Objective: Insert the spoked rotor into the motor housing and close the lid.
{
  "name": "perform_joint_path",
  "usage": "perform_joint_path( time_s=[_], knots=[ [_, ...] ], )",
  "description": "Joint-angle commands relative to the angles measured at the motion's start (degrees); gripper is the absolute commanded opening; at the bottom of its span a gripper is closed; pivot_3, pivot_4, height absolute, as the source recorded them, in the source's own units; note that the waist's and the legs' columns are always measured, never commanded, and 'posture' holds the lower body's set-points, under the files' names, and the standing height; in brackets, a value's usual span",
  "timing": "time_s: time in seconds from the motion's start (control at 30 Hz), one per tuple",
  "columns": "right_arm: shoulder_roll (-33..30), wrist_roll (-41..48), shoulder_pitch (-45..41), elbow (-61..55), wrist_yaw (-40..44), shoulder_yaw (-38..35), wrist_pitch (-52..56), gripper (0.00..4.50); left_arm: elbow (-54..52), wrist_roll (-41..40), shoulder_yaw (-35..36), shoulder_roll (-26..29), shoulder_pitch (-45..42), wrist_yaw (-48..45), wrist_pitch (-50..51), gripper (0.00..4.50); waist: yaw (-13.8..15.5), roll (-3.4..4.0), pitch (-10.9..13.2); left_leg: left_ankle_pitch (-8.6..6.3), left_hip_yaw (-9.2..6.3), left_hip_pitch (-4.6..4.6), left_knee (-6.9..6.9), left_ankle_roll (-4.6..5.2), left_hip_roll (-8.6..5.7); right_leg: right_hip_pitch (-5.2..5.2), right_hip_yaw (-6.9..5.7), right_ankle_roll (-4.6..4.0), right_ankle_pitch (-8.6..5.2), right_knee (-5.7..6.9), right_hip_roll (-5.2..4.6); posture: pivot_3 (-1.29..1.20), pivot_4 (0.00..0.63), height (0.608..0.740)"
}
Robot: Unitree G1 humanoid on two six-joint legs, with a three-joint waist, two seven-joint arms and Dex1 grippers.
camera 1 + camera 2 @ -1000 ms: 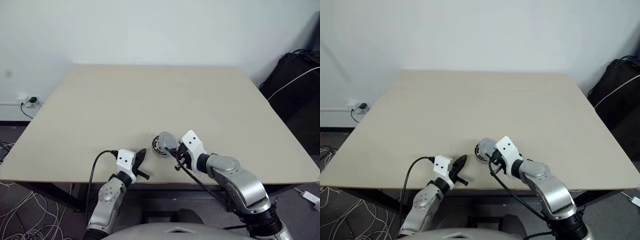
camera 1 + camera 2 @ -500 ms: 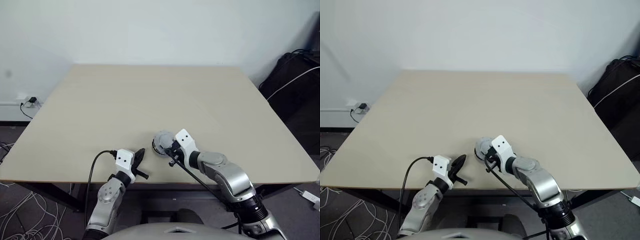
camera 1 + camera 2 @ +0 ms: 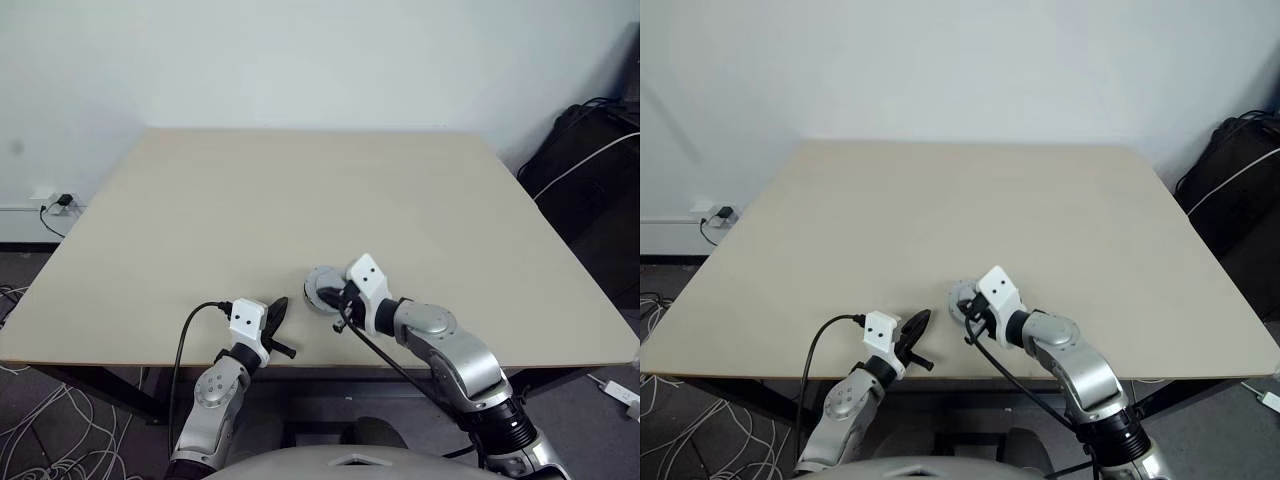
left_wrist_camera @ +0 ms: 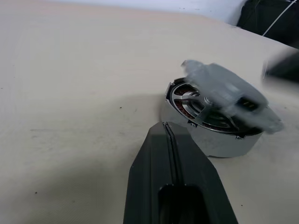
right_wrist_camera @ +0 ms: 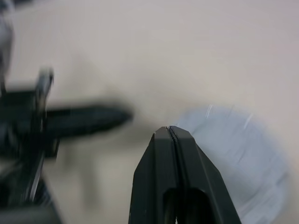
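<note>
In the left eye view, the left gripper (image 3: 277,312) lies low at the near edge of the pale beige wooden table (image 3: 300,200), its black fingers pressed together and pointing toward one o'clock. The right forearm reaches in from five o'clock, and the right gripper (image 3: 335,299) sits bent over the round silver-grey lid (image 3: 320,284), which lies tilted on the silver round motor housing (image 3: 318,299) near the table's front edge. The left gripper is apart from that stack, at its eight o'clock.

The right eye view gives the same layout, with the right gripper's white wrist block covering the stack's four o'clock side.

The left wrist view looks along the left fingers (image 4: 159,154), closed to a thin seam and holding nothing. Just past their tips stands the housing with its shiny silver wall, and reddish-copper windings and the silver spoked rotor (image 4: 187,100) show inside under the lid, which is blurred and canted, raised on the side facing this camera.

The right wrist view shows the right fingers (image 5: 180,149) shut together and empty, above the lid's plain grey face, with the left gripper as a dark blurred bar at nine o'clock.
</note>
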Motion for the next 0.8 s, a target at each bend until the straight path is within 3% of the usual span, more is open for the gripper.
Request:
perform_joint_path(
  time_s=[0.03,0.4,0.8],
  knots=[
    [1.1,-1.4,-1.0,3.0,-2.3,-3.0,-6.1,0.95,-3.0,-0.3,0.1,-0.1,-0.5,-0.1,-0.6,0.00,0.0,0.00,0.0,0.00,0.00,0.00,0.00,0.00,0.00,0.00,0.00,0.01,0.01,0.00,0.00,0.00,0.000,0.740],
    [2.3,-3.5,-4.3,21.3,1.2,-2.3,-14.1,4.48,-1.6,2.1,-1.4,0.3,-1.1,-0.3,-3.4,0.00,0.0,0.03,0.0,0.01,0.00,0.00,0.00,-0.01,-0.01,-0.01,0.01,-0.01,0.01,0.00,0.00,0.00,0.000,0.740],
    [2.3,-3.5,-5.1,23.8,6.4,-1.0,-13.3,4.48,0.5,5.0,-1.5,0.7,-1.1,1.0,-8.5,0.00,0.0,0.12,-0.1,0.00,0.00,0.01,-0.01,0.00,-0.01,-0.01,0.02,-0.01,0.01,0.00,0.00,0.00,0.000,0.740]
  ],
)
